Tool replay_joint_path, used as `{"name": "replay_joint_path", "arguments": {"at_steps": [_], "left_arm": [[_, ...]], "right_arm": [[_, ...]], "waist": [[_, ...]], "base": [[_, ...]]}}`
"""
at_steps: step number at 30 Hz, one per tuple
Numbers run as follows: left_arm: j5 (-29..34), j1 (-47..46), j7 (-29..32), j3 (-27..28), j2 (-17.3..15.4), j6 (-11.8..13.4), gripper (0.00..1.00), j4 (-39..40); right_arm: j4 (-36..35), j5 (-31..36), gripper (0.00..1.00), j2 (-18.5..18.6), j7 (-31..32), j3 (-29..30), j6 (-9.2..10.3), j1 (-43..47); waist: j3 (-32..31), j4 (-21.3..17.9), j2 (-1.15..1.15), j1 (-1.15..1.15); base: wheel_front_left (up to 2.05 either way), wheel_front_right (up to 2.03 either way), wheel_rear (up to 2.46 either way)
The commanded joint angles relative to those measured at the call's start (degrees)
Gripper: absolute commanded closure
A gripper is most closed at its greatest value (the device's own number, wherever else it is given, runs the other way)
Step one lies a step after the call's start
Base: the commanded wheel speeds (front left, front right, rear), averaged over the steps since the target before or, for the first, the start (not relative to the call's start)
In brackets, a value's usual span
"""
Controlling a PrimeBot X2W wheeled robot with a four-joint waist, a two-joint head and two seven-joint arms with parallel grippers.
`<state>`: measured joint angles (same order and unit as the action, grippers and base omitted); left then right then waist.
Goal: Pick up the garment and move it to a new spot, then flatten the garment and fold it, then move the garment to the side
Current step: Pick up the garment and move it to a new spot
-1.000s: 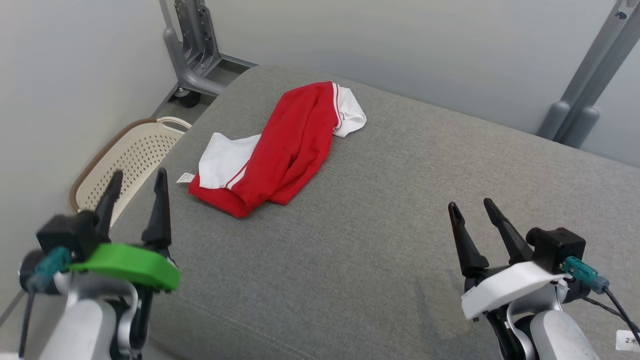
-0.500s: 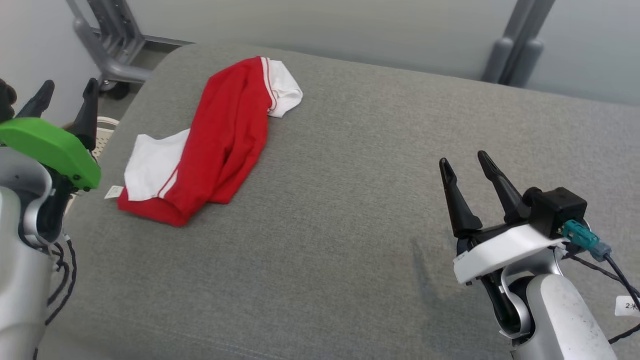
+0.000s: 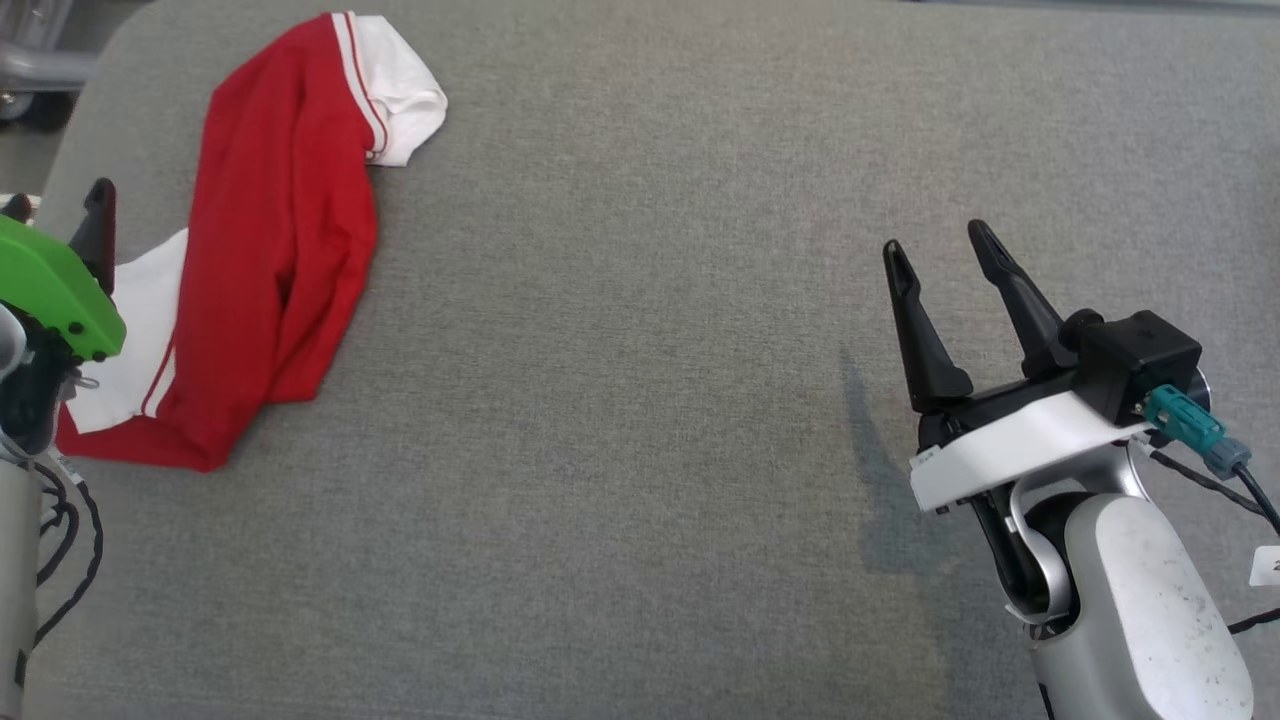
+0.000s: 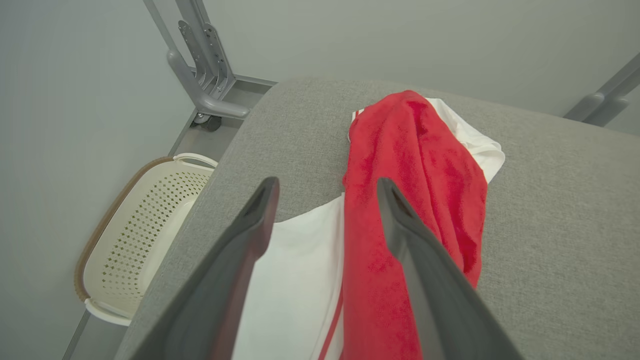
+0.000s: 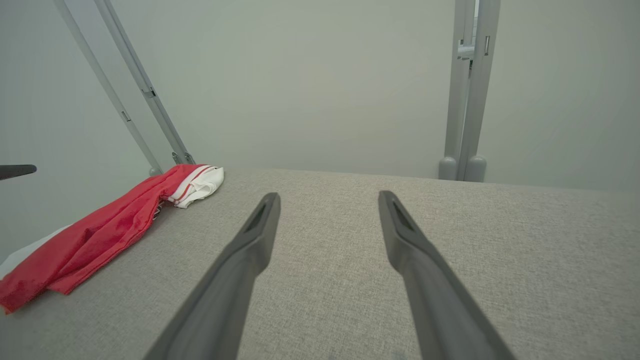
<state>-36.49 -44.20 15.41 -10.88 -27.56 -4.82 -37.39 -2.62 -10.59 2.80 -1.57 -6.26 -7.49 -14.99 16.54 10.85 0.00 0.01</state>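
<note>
A red garment (image 3: 290, 230) with white sleeves and striped trim lies crumpled in a long heap on the far left of the grey padded surface (image 3: 650, 400). My left gripper (image 3: 55, 205), on its green mount, hangs open at the left edge, just above the garment's white near end. In the left wrist view its fingers (image 4: 327, 182) frame the garment (image 4: 415, 190), apart from the cloth. My right gripper (image 3: 937, 240) stands open and empty over bare padding, far to the right. In the right wrist view the garment (image 5: 100, 230) lies well left of the right gripper (image 5: 328, 196).
A cream perforated basket (image 4: 145, 220) sits on the floor beside the surface's left edge. A grey metal stand (image 4: 200, 65) is behind the far left corner, and grey posts (image 5: 467, 100) rise against the wall behind the surface.
The head camera has tilted down and swung, so the whole picture shifted. My left gripper has closed in over the garment's near white end. Both grippers stay open.
</note>
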Motion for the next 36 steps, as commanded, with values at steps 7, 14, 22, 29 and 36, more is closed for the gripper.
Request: {"name": "replay_joint_path", "arguments": {"at_steps": [7,14,22,29,36], "left_arm": [[-0.59,-1.80,-1.41,-1.03,2.03,-0.42,0.00,-6.48],[-0.14,-2.92,-3.01,-1.89,2.72,-0.71,0.00,-12.17],[-0.30,-3.71,-1.22,-3.54,3.87,-0.94,0.69,-18.25],[0.91,-5.66,-5.67,-3.54,2.39,0.23,1.00,-19.11],[2.59,-8.79,-10.42,-4.09,1.25,0.64,1.00,-18.12]], "right_arm": [[-2.47,1.64,0.00,0.19,1.40,0.30,0.00,-1.66],[-3.96,2.45,0.00,0.20,2.29,0.58,0.00,-1.40],[-4.68,2.59,0.00,0.20,2.42,0.62,0.00,-1.44],[-4.08,2.66,0.00,0.20,1.71,1.28,0.00,-1.47],[-2.13,0.88,0.00,0.19,0.38,1.90,0.00,0.27]], "waist": [[7.70,-3.83,0.00,-0.01],[9.18,-3.41,0.00,-0.01],[9.50,-3.52,0.00,-0.01],[8.49,-3.62,0.00,-0.01],[5.65,-3.09,0.00,-0.01]], "base": [[0.00,0.00,0.00],[0.00,0.00,0.00],[0.00,0.00,0.00],[0.00,0.00,0.00],[0.00,0.00,0.00]]}}
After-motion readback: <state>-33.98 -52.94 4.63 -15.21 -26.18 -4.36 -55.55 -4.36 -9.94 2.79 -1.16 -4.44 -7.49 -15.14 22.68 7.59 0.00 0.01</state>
